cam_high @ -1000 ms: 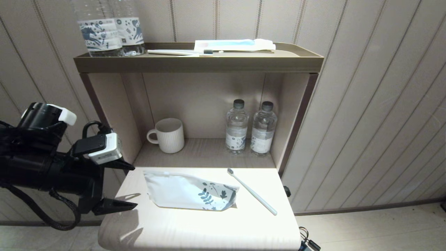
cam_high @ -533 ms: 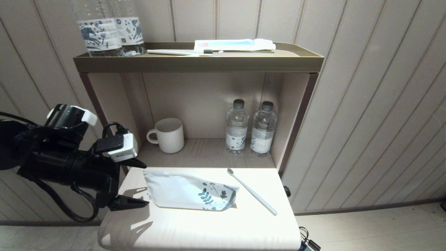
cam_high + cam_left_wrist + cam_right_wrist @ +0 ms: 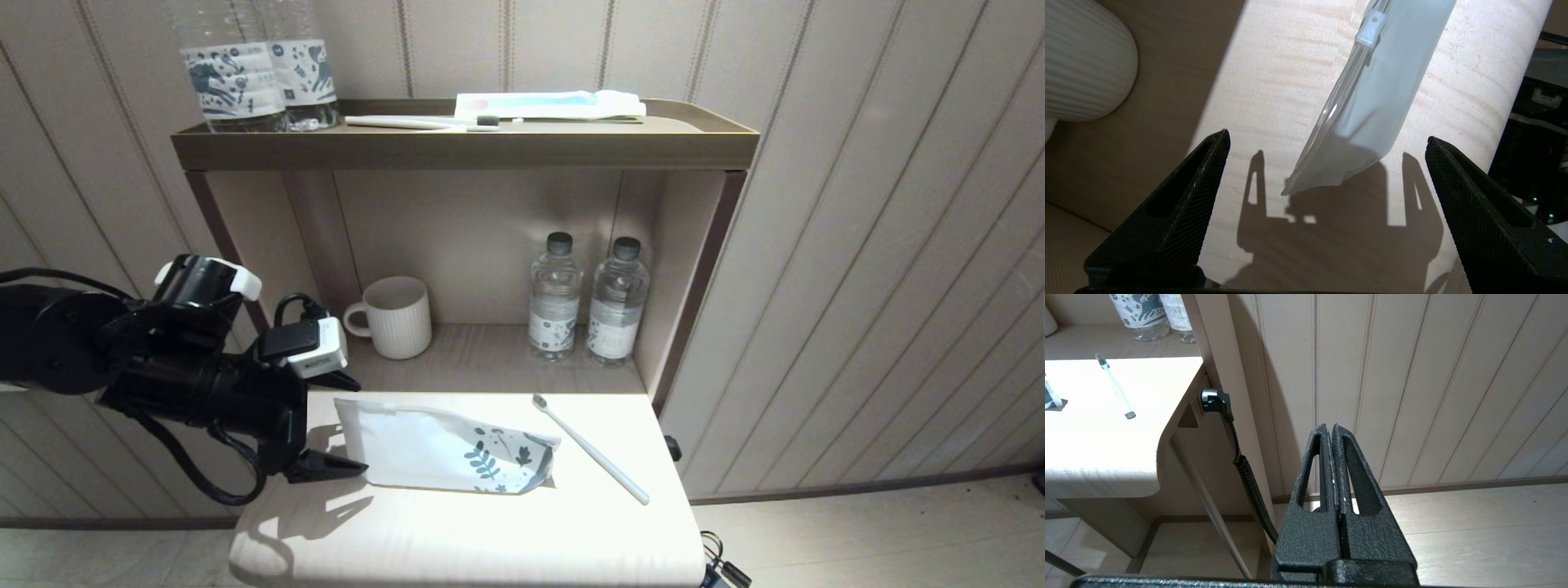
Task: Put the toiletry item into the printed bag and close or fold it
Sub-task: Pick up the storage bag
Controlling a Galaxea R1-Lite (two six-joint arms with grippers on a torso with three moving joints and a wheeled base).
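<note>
The left arm (image 3: 122,359) is matte black and bulky, with white caps on its wrist modules and black cables looping beneath it. The left gripper (image 3: 1327,163) has two black, wedge-shaped fingers (image 3: 1180,204) with a finely knurled texture and slotted sides. The right gripper (image 3: 1333,435) has the same black pebbled fingers with long triangular cut-outs.

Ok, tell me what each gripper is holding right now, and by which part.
Nothing. The left gripper is open at the printed bag's seal end, not touching it. The right gripper is shut on nothing, off the table.
</note>
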